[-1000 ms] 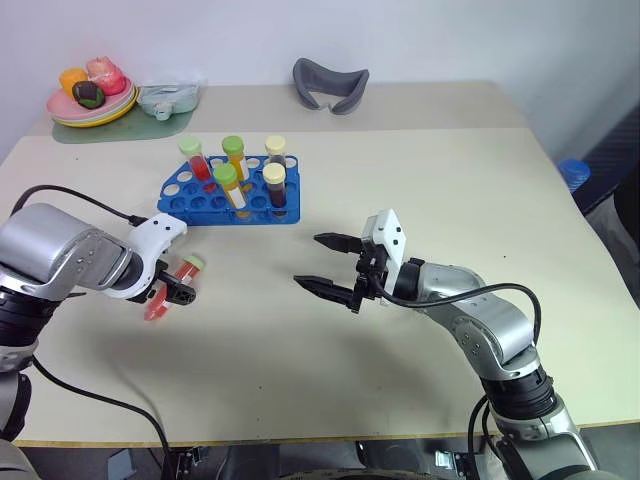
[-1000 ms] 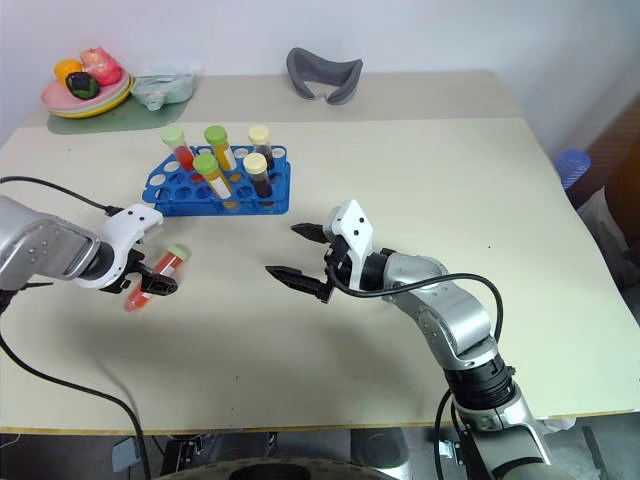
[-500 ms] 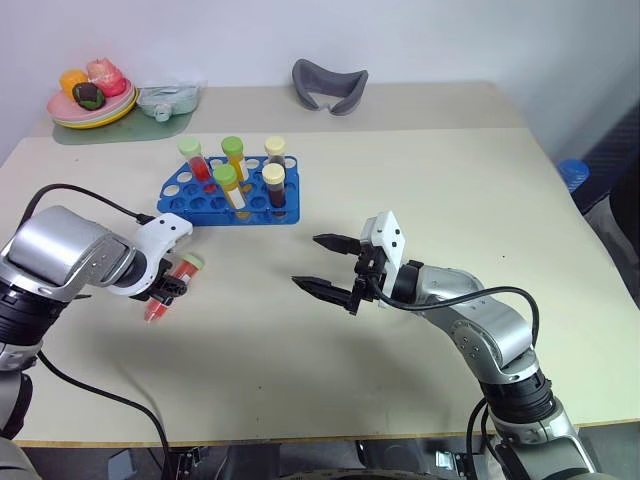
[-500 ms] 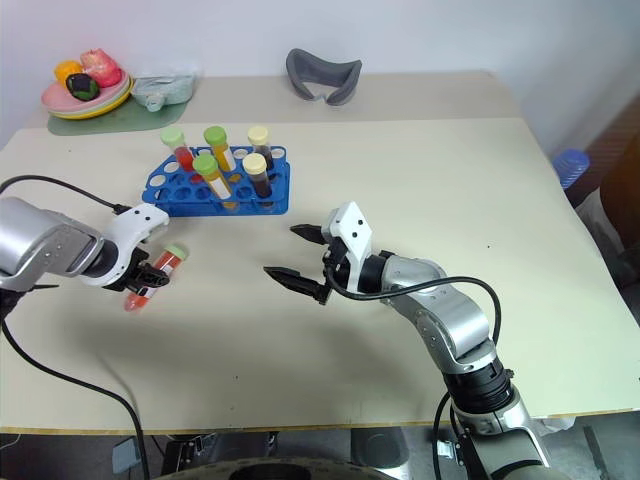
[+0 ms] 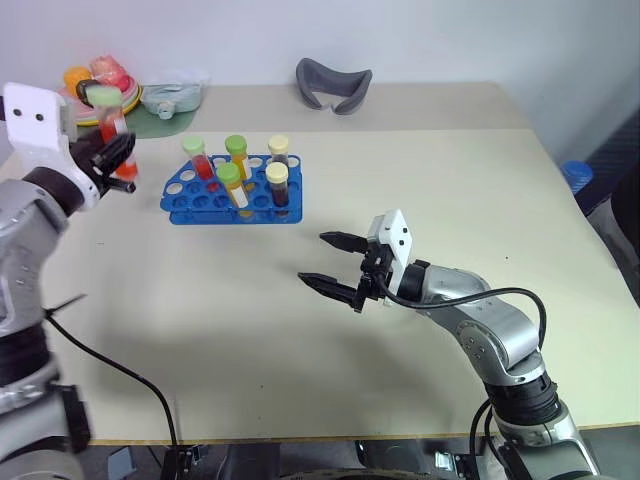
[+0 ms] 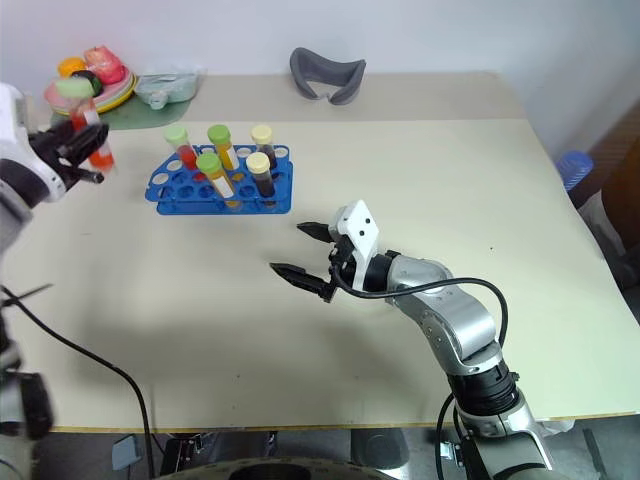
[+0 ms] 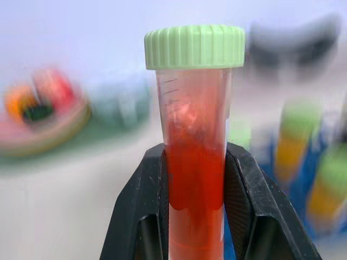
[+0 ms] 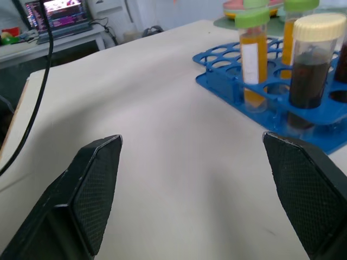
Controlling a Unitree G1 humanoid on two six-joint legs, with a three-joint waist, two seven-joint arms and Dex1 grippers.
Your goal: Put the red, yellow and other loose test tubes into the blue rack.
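From the head camera, we see our left gripper (image 5: 118, 158) raised above the far left part of the table (image 5: 420, 180), its 2 black fingers clamped on a red test tube (image 5: 112, 132) with a light green cap, held roughly upright. The blue rack (image 5: 232, 193) stands on the table just to the right of that gripper, and it holds 5 capped tubes: a red one with a green cap, 2 orange-yellow ones with green caps, and 2 dark ones with cream caps. Our right gripper (image 5: 335, 268) hovers near the table's middle, pointing left, its fingers spread wide with nothing between them. Behind the rack, at the far left corner, a plate of toy food (image 5: 88, 92) sits beside a pale green dish (image 5: 170, 97), and a grey curved cushion (image 5: 333, 82) lies at the far edge.

In the left wrist view, the red test tube (image 7: 195, 146) stands upright between our 2 fingers (image 7: 138, 216), which press on its lower half from both sides; the red liquid fills most of the tube, and the ribbed green cap is at the top.

In the right wrist view, our 2 fingers (image 8: 92, 189) stand far apart over bare tabletop, holding nothing. The blue rack (image 8: 260, 100) is ahead, with an orange-yellow tube and a dark cream-capped tube nearest.
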